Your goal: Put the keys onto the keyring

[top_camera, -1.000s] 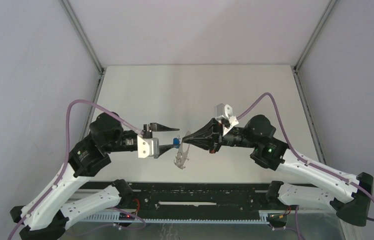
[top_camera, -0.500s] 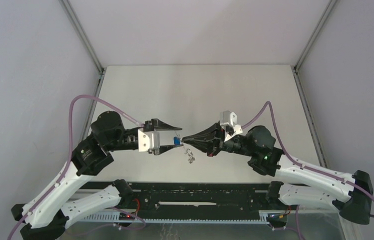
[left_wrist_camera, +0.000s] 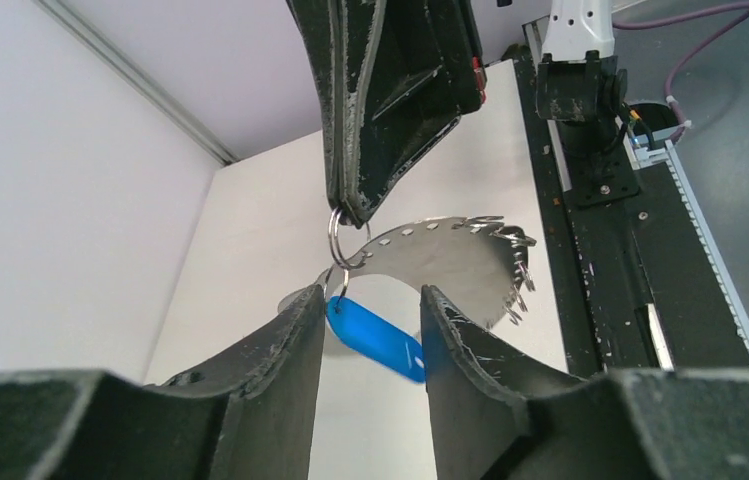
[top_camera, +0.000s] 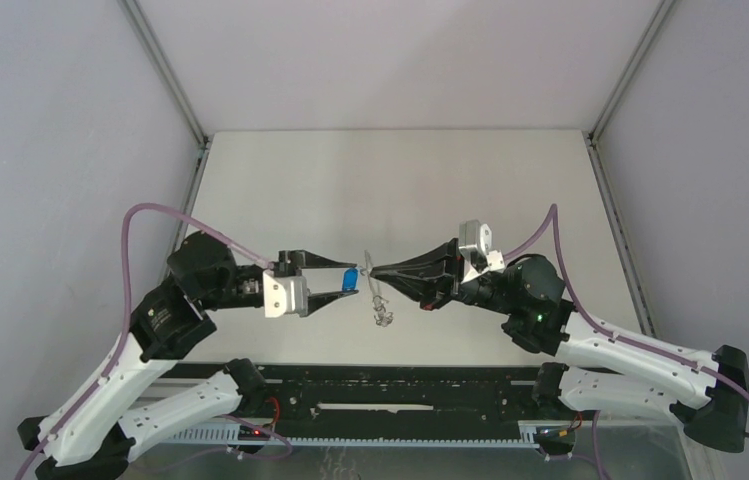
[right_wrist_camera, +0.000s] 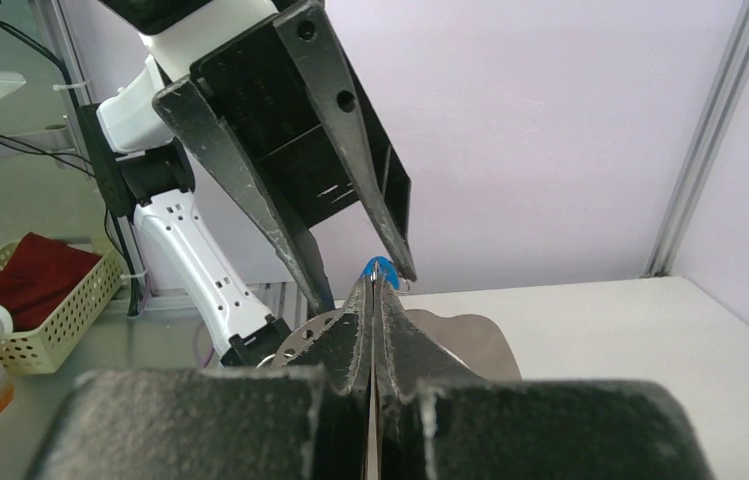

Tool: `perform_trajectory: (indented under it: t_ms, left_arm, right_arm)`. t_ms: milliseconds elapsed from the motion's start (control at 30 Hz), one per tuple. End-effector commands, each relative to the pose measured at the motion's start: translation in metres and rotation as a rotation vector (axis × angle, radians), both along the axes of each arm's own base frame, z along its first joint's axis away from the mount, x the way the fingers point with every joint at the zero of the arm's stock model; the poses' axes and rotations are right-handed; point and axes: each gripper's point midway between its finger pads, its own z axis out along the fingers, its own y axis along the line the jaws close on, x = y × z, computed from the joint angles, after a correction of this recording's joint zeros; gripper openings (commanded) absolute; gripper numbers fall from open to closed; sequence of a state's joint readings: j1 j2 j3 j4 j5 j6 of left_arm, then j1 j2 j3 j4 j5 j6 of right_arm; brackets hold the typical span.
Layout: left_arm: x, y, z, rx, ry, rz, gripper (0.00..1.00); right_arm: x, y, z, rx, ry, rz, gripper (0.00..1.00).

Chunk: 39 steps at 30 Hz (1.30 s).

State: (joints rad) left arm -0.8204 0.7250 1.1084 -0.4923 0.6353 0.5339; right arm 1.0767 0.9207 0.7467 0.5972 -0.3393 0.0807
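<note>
The right gripper [top_camera: 371, 270] reaches in from the right of the overhead view. Its two black fingers are pressed flat together on the small wire loop at the top of the grey metal keyring [left_wrist_camera: 450, 255], a thin curved plate with a row of holes and little hooks along its rim. The keyring hangs under those fingertips, just below the centre of the frame, above the white table [top_camera: 400, 180]. Facing it from the left, the left gripper [top_camera: 349, 278] has its fingers apart. The blue plastic-headed key [left_wrist_camera: 375, 340] lies slantwise across the gap between them, its upper end right beside the wire loop. Whether those fingers actually pinch the key, I cannot tell from here.
</note>
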Motion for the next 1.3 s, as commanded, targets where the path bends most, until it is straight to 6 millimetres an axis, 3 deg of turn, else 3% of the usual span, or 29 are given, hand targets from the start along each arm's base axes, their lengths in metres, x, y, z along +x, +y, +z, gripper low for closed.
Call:
perform_trajectory:
  t_ms: [0, 233, 433, 700, 800, 1033, 1267]
  left_arm:
    - [-0.009, 0.001, 0.007, -0.002, -0.047, -0.049, 0.45]
    - [-0.011, 0.0, 0.004, 0.003, -0.064, -0.067, 0.42]
    - [-0.003, -0.001, 0.007, -0.014, -0.094, -0.037, 0.34]
    - [-0.01, -0.004, -0.001, -0.005, -0.091, -0.084, 0.31]
    - [-0.006, -0.003, -0.003, 0.0, -0.107, -0.062, 0.42]
    - [0.021, 0.0, 0.006, -0.041, -0.058, 0.107, 0.52]
    - [-0.006, -0.005, -0.004, -0.039, 0.051, -0.02, 0.44]
  right_arm:
    - [-0.001, -0.01, 0.023, 0.075, -0.045, -0.02, 0.0]
    - [-0.001, -0.011, 0.023, 0.077, -0.044, -0.019, 0.0]
    - [-0.003, -0.009, 0.022, 0.074, -0.042, 0.0, 0.0]
    - [-0.004, -0.009, 0.022, 0.076, -0.04, 0.014, 0.0]
    - [-0.004, -0.009, 0.022, 0.074, -0.039, 0.022, 0.0]
    - [-0.006, -0.009, 0.021, 0.068, -0.039, 0.035, 0.0]
    - [-0.007, -0.009, 0.023, 0.078, -0.04, 0.049, 0.0]
